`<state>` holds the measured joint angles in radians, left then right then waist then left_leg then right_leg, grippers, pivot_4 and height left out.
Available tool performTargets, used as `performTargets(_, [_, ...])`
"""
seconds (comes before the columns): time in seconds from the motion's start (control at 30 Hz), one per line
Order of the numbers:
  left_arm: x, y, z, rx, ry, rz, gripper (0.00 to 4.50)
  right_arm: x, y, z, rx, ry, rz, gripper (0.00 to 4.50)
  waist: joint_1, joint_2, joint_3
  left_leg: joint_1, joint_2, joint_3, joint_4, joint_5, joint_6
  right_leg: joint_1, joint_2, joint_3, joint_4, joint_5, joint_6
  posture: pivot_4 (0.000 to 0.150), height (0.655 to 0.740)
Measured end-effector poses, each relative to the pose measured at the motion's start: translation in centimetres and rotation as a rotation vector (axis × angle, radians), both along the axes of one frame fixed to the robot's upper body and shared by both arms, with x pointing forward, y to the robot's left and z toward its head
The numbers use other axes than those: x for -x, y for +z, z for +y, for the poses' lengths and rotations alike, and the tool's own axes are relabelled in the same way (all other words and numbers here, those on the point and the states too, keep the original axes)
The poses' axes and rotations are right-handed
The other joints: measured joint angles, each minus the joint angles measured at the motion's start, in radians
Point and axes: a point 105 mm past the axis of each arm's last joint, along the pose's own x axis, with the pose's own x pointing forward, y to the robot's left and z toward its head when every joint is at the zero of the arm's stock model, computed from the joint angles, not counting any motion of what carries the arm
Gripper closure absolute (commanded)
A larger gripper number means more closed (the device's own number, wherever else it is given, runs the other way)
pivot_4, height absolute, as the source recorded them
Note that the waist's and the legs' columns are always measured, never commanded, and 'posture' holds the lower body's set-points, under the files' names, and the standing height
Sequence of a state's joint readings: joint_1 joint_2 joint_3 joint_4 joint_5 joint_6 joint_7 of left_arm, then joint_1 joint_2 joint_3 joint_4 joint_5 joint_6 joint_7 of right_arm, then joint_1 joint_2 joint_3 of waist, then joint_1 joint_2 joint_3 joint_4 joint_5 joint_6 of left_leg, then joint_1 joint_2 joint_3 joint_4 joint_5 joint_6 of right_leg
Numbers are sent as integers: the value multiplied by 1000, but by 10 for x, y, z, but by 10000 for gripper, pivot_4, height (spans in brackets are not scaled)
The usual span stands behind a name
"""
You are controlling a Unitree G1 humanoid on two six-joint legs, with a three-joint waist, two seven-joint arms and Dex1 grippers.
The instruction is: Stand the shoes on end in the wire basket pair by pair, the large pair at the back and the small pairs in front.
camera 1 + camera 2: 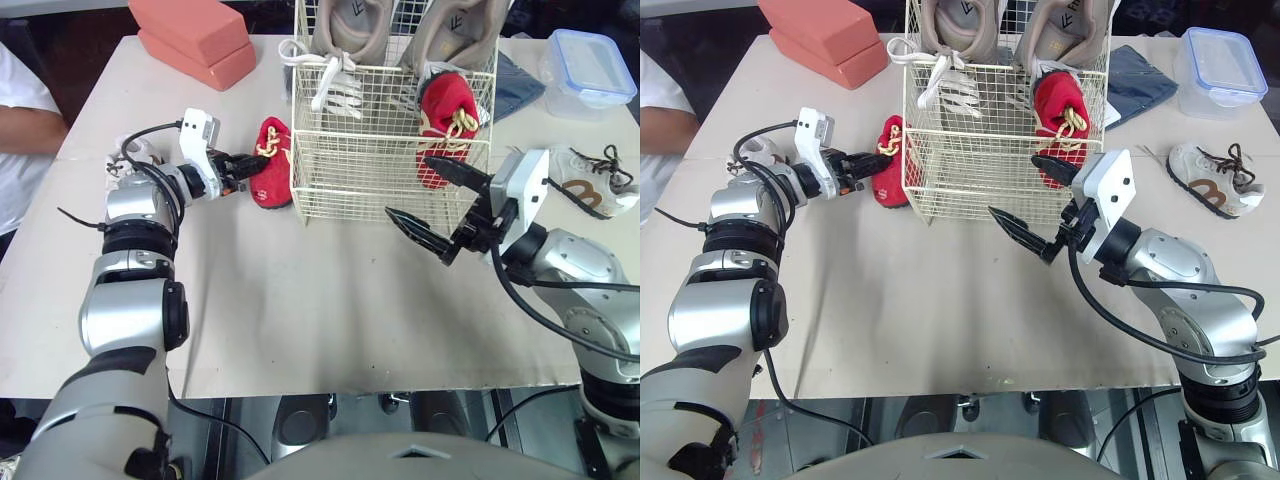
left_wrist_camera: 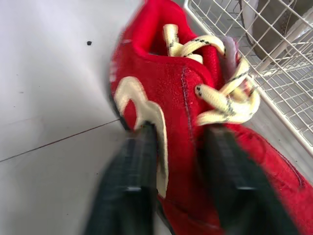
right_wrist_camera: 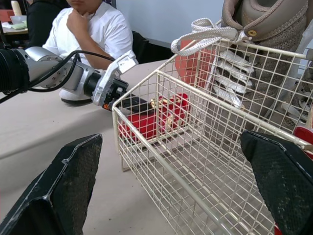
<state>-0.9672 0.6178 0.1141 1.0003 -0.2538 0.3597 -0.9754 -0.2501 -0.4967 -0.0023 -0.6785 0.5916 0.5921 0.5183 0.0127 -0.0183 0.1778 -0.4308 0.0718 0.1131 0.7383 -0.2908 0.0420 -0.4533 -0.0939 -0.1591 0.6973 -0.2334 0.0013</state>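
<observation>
A beige table [image 1: 300, 300] is what everything is laid out on, with the wire basket [image 1: 370, 170] parked at the middle back. So, progress: the large tan shoes [image 1: 350, 25] are already stood on end at the back of the basket, and one red shoe [image 1: 447, 120] is stood in the front right corner. Its mate, the second red shoe [image 1: 273, 160], is on the table just outside the basket's left wall, clamped in the left gripper [image 1: 245, 168]. The right gripper [image 1: 407, 186] is held in front of the basket with its fingers spread wide and nothing in them.

Left to do, by the look of it: that red shoe needs to go in, and then the white shoe [image 1: 590, 180] lying well off to the right. Something white with laces [image 1: 128, 150] tucked behind the left arm might be its partner, hard to tell.

The squeeze on the red shoe's side is only made clear in the left wrist view. A seated person [image 3: 93, 29] behind the table is picked up best in the right wrist view.
</observation>
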Motion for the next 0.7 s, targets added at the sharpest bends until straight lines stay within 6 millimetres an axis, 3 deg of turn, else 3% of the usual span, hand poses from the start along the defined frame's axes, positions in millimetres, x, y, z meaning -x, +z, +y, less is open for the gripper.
performTargets(0.13, [4, 0, 10, 15, 39, -67, 44499, 0, 0, 0, -3, -3, -7, 0, -3, 0, 0, 0, 1, 0, 0, 0, 0, 0, 0, 1, 0, 0, 0, 1500, 6860])
performTargets(0.23, [8, 14, 19, 46, 86, -204, 44499, 0, 0, -1, -6, -4, -8, 0, -10, -1, 1, -1, 1, 0, 0, 0, 0, -1, 0, 3, 0, 0, 0, 1500, 6860])
performTargets(0.33, [17, 58, 27, 90, 147, -436, 44499, 1, 1, -1, -14, 0, -17, 0, -9, -2, 1, -1, 1, -1, 0, 0, 0, 0, -1, 4, 0, 0, 0, 1500, 6860])
performTargets(0.37, [26, 81, 30, 121, 182, -555, 44499, 1, 2, -1, -16, 4, -20, 0, -9, -2, 1, -1, 1, -1, 0, 0, 0, 0, -1, 4, 0, 0, 0, 1500, 6860])
performTargets(0.47, [44, 117, 31, 159, 229, -746, 44499, 0, 3, 0, -25, 16, -15, 0, -5, -2, 0, 1, 1, -1, 0, 0, 0, 1, -2, 4, 0, 0, 0, 1500, 6860])
performTargets(0.6, [66, 151, 16, 202, 227, -935, 44499, -2, 5, 0, -32, 23, -16, 0, 3, -3, 0, 1, 0, -3, 1, 0, 0, 3, -1, 2, 0, 0, 0, 1500, 6860])
performTargets(0.7, [78, 173, -11, 242, 190, -1046, 44499, -6, 8, -1, -45, 23, -18, 0, 4, -3, 0, 1, 0, -3, 1, 0, 0, 4, -2, 2, 0, 0, 0, 1500, 6860])
